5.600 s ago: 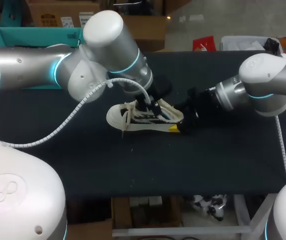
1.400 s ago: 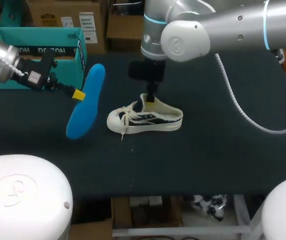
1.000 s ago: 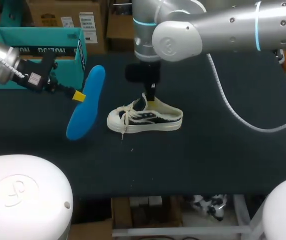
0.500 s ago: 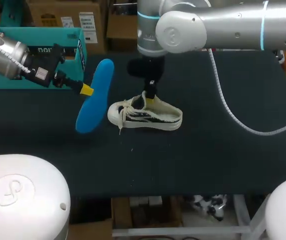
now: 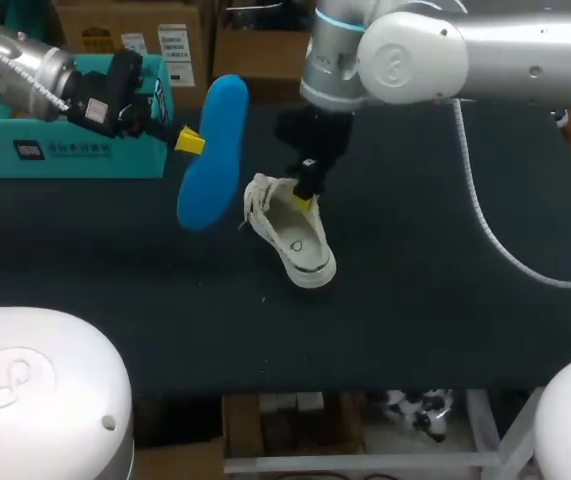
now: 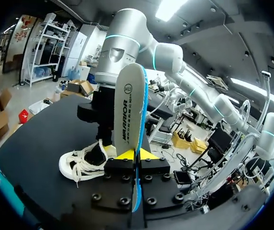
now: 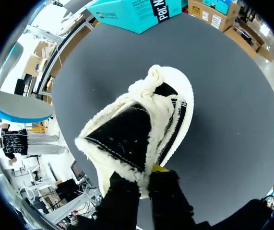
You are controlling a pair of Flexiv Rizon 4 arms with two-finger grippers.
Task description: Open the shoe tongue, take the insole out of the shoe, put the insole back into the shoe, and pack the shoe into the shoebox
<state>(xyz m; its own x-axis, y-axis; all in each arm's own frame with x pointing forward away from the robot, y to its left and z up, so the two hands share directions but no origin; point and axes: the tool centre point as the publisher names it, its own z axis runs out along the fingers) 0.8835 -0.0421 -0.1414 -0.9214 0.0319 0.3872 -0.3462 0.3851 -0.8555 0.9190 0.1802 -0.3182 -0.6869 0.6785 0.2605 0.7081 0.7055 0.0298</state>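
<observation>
A white canvas shoe (image 5: 293, 228) lies on the black table (image 5: 445, 300), tipped up so its opening faces upward. My right gripper (image 5: 305, 194) comes down from above and is shut on the shoe's tongue (image 7: 125, 134), which is black with a fleecy cream edge. My left gripper (image 5: 191, 141) is shut on the blue insole (image 5: 213, 150) and holds it on edge in the air just left of the shoe. In the left wrist view the insole (image 6: 129, 108) stands upright between the yellow tips (image 6: 137, 154), with the shoe (image 6: 84, 162) ahead. The teal shoebox (image 5: 75, 130) is at the back left.
The shoebox (image 7: 141, 12) lies beyond the shoe's toe in the right wrist view. My right arm (image 5: 435, 55) spans the table's back. Bare black table lies in front of and to the right of the shoe.
The right gripper has pulled the shoe round by its tongue, from lying sideways to heel toward the front. The left gripper has carried the insole up and right, closer to the shoe.
</observation>
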